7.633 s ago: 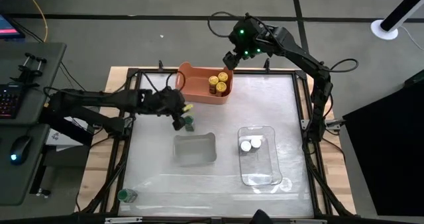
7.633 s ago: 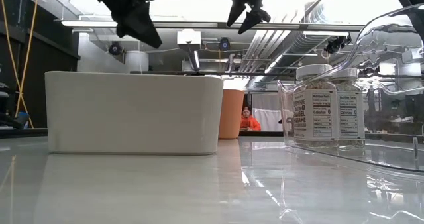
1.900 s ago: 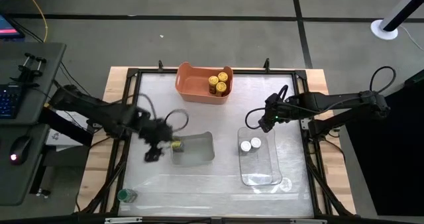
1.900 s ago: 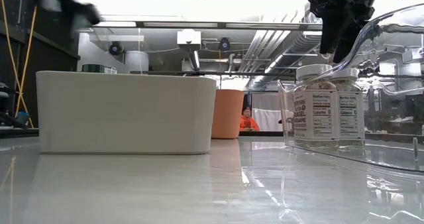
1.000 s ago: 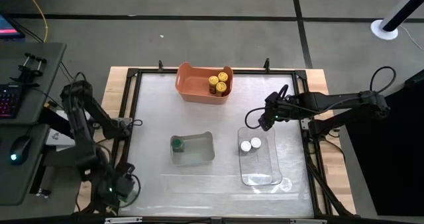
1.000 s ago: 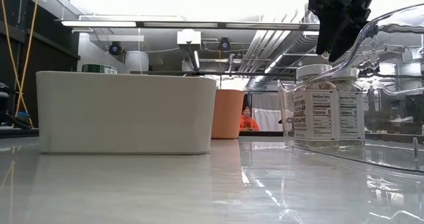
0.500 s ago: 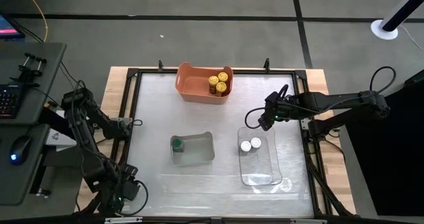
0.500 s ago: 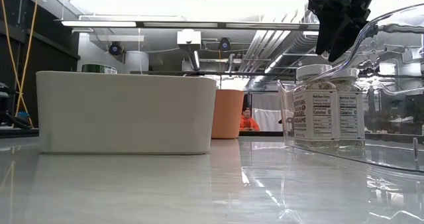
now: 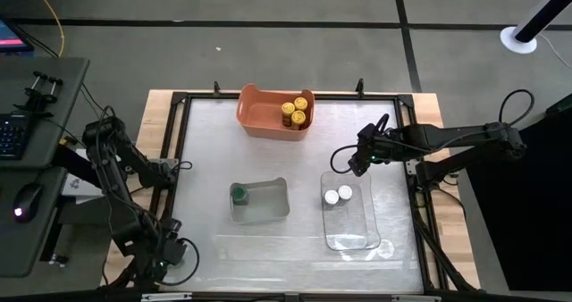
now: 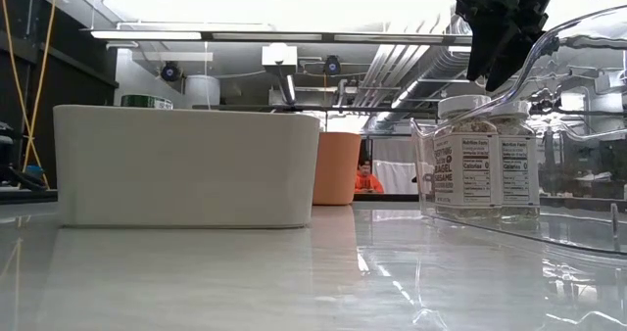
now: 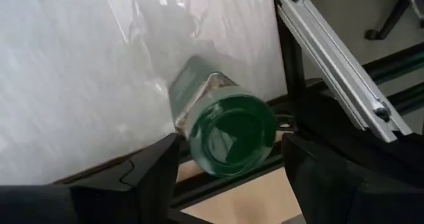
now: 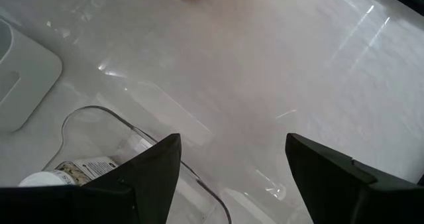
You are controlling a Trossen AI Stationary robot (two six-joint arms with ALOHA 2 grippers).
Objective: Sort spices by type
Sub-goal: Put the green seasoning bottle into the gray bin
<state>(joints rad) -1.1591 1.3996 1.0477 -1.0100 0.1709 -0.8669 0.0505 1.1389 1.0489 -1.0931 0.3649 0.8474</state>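
At the table's near left corner my left gripper [image 9: 168,259] is open. Its fingers stand on either side of a green-capped spice jar [image 11: 228,134], whose cap faces the wrist camera; I see no touch. My right gripper [image 9: 357,162] hangs open over bare table, just beyond the clear tray [image 9: 350,235], with nothing between its fingers [image 12: 233,141]. The tray holds two white-capped jars [image 9: 337,195]. A second green-capped jar [image 9: 239,194] stands in the grey tray [image 9: 268,204]. Yellow-capped jars [image 9: 295,112] sit in the orange bin [image 9: 264,114].
A black frame rail [image 11: 338,71] runs along the table's edge right beside the corner jar. The grey tray [image 10: 186,165] and the clear tray [image 10: 549,125] stand mid-table, and the orange bin [image 10: 338,169] stands at the far edge. Bare table lies between them.
My left gripper has moved from beside the grey tray to the near left corner and settled around the green-capped jar there. Its fingers have opened wider.
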